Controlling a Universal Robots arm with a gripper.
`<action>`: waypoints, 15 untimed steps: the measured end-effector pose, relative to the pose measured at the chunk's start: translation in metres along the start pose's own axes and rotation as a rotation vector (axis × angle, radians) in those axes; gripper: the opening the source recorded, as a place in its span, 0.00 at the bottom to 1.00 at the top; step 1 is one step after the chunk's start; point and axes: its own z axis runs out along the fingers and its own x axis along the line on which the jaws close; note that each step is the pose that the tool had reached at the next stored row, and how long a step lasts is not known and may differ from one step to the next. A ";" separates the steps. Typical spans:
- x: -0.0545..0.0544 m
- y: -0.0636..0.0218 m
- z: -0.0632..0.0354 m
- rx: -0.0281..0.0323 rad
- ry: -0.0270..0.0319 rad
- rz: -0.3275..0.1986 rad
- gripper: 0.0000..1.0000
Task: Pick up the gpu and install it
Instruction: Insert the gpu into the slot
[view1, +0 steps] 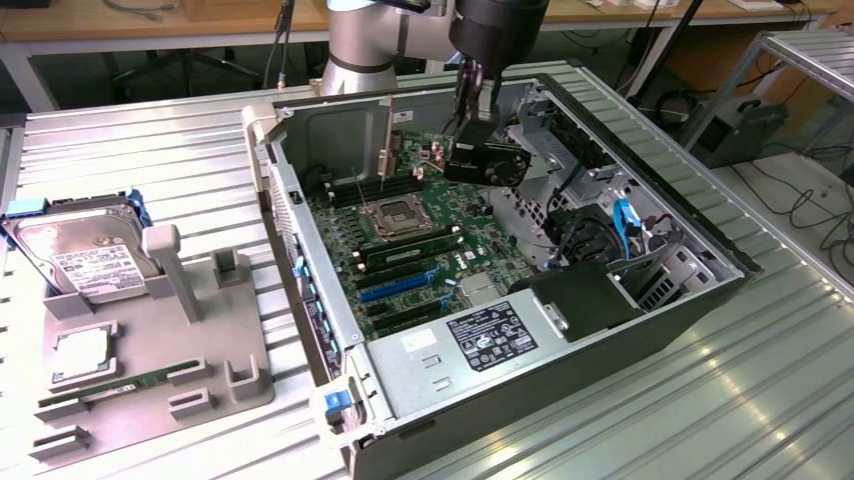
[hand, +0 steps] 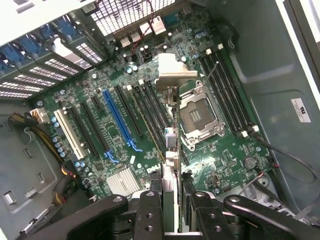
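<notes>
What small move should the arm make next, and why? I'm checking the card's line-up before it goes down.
Probably shift the gpu sideways toward the blue slot. The gripper holds the card on edge above the motherboard, and in the wrist view its edge hangs over the black slots beside the empty CPU socket, not the blue one.

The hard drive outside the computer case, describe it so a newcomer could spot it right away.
Start at the open computer case, then look to the exterior view's left, to the grey holder tray on the ribbed metal table. The hard drive leans at its far end: a silver box with a white label, bigger than the square chip and RAM stick nearby.
</notes>
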 end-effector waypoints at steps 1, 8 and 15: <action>0.000 0.0000 0.0000 0.0000 0.0000 -0.002 0.27; 0.000 0.0000 0.0000 -0.0003 0.0000 -0.014 0.27; 0.000 0.0000 0.0000 -0.0007 0.0002 -0.030 0.27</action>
